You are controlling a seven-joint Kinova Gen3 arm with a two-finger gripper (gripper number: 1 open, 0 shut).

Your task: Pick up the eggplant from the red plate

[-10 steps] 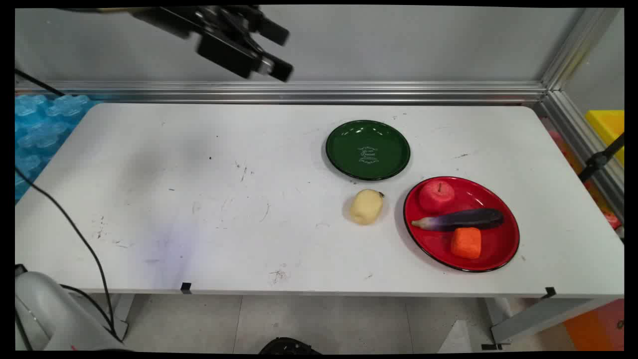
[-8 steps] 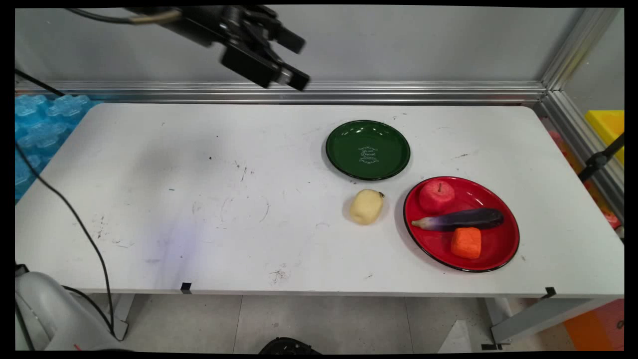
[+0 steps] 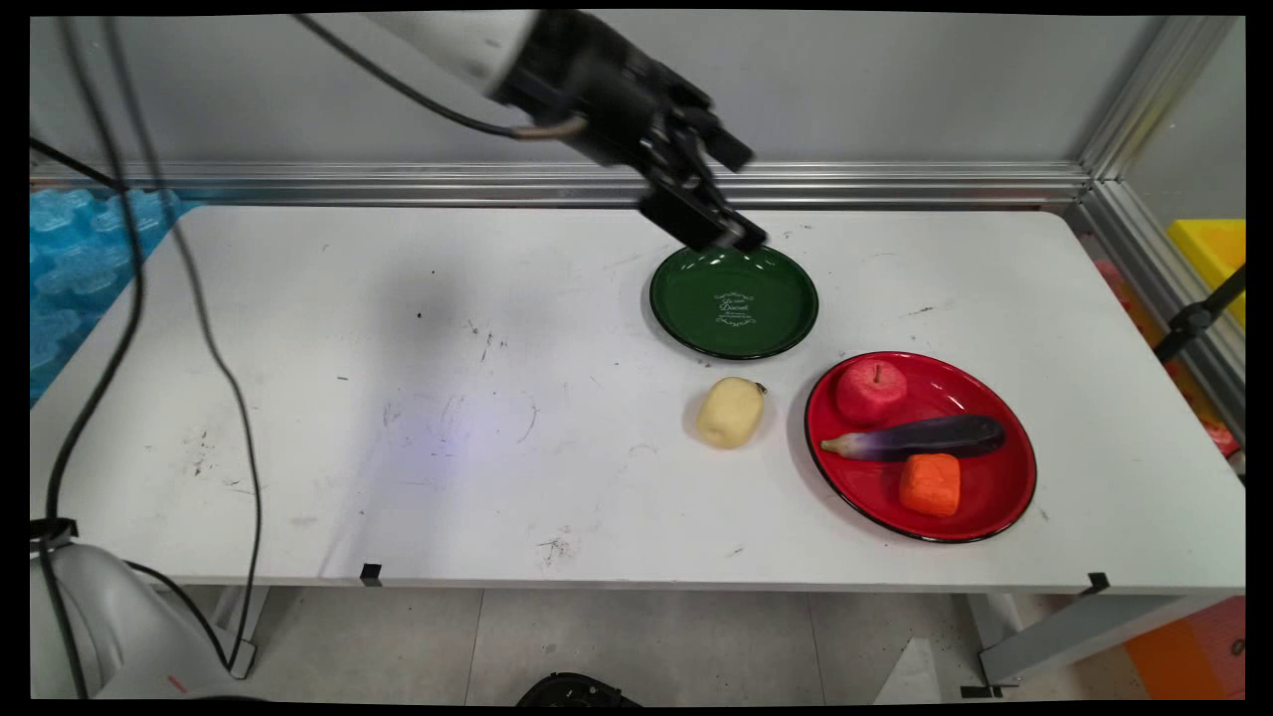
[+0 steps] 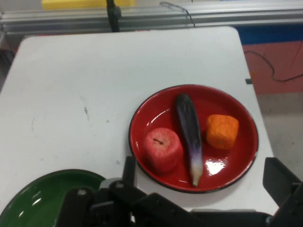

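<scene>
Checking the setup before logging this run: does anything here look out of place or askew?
Only the potato: it lies loose on the table between the empty green plate and the red plate, which holds the apple, eggplant and orange piece. Nothing is spilled or damaged.

Small white ornamental lettering at centre of green plate [image 3: 734,298], too small to read

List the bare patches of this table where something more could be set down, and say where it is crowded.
The table's whole left half is bare, left of the potato and green plate. That plate holds nothing, though the gripper hangs at its far rim. The red plate is crowded: apple, eggplant, orange block.
</scene>
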